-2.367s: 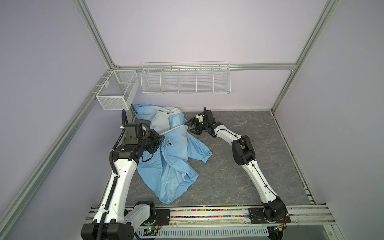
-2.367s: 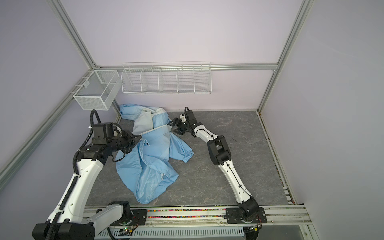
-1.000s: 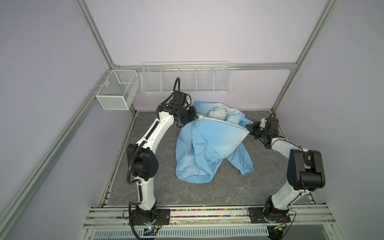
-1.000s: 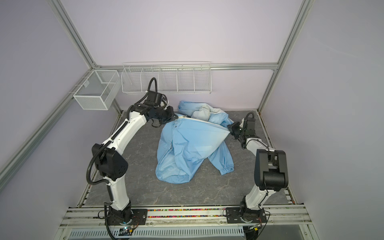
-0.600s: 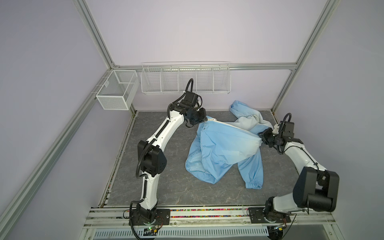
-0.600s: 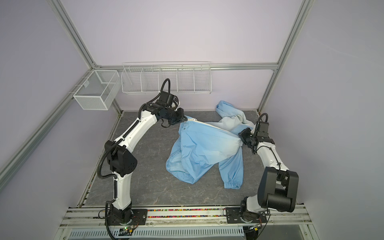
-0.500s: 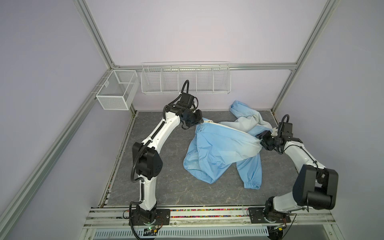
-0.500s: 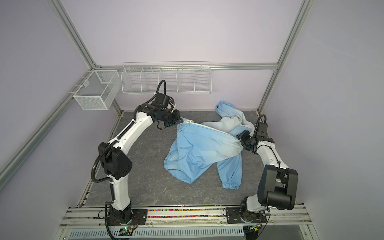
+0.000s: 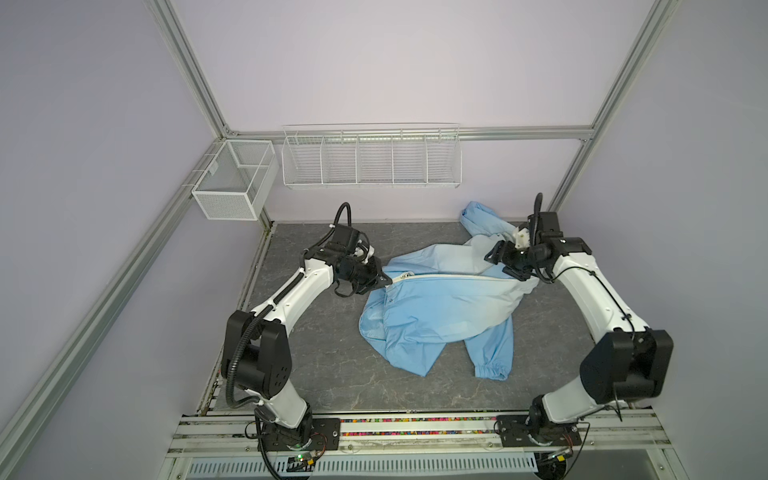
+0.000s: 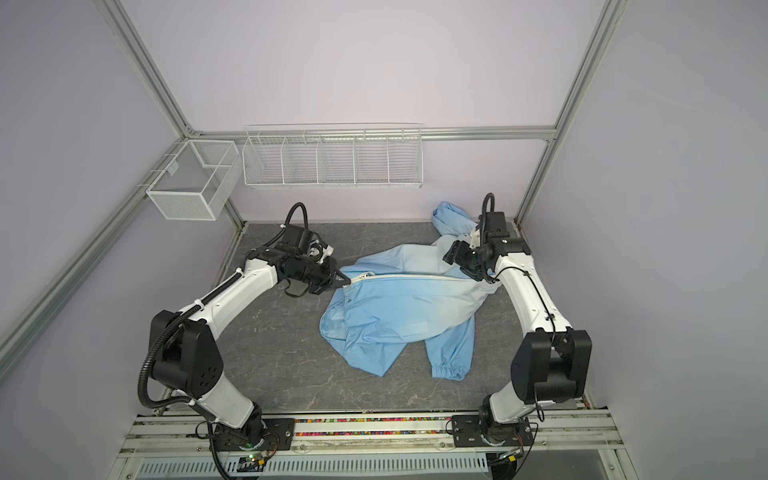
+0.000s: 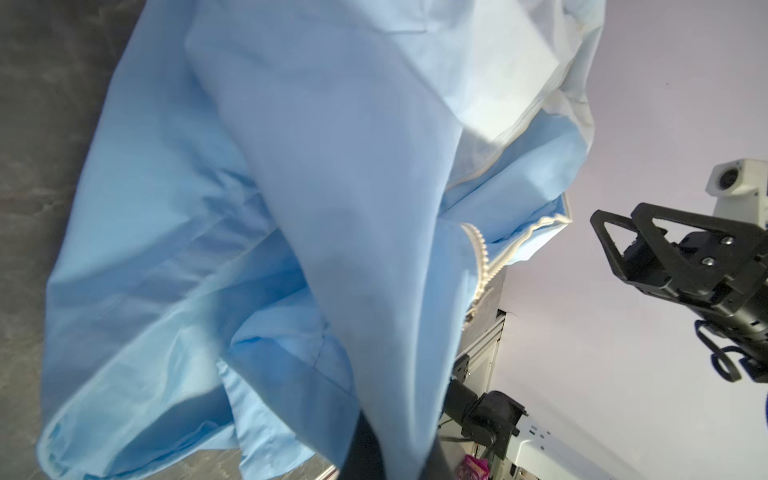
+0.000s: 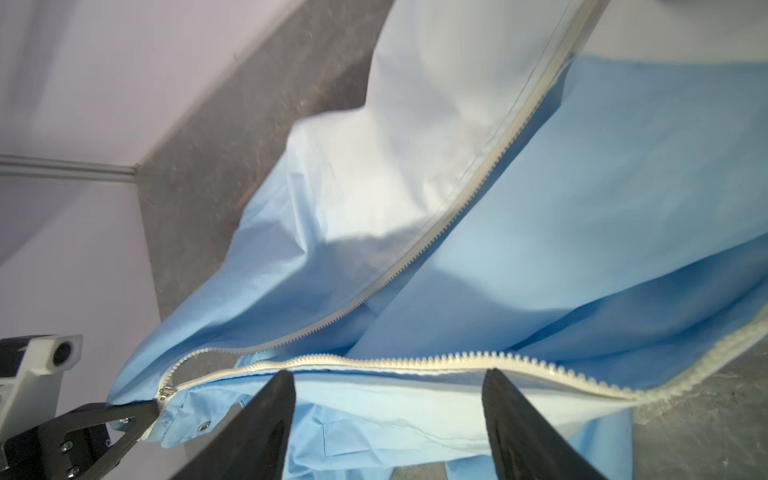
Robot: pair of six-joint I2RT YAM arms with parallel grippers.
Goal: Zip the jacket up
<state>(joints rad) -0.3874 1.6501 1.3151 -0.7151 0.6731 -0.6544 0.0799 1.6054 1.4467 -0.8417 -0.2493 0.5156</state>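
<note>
The light-blue jacket (image 9: 436, 307) (image 10: 399, 311) lies crumpled on the grey table, its cream zipper (image 9: 449, 275) (image 12: 415, 359) stretched left to right and parted along most of its length. My left gripper (image 9: 384, 282) (image 10: 347, 282) is shut on the jacket's hem corner by the zip slider (image 12: 166, 390). In the left wrist view fabric (image 11: 291, 208) covers the left gripper (image 11: 395, 465). My right gripper (image 9: 498, 262) (image 12: 390, 399) stands open just above the zipper's right end, holding nothing. One sleeve cuff (image 9: 492, 368) lies toward the front.
A white wire shelf (image 9: 370, 160) hangs on the back wall and a mesh box (image 9: 232, 183) on the left wall. Part of the jacket (image 9: 478, 216) bunches against the back wall. The arms' base rail (image 9: 415, 424) runs along the table's front edge.
The right gripper has opened and let go of the jacket's right end, which sagged down. The left gripper has drawn the hem end left and nearer, still shut.
</note>
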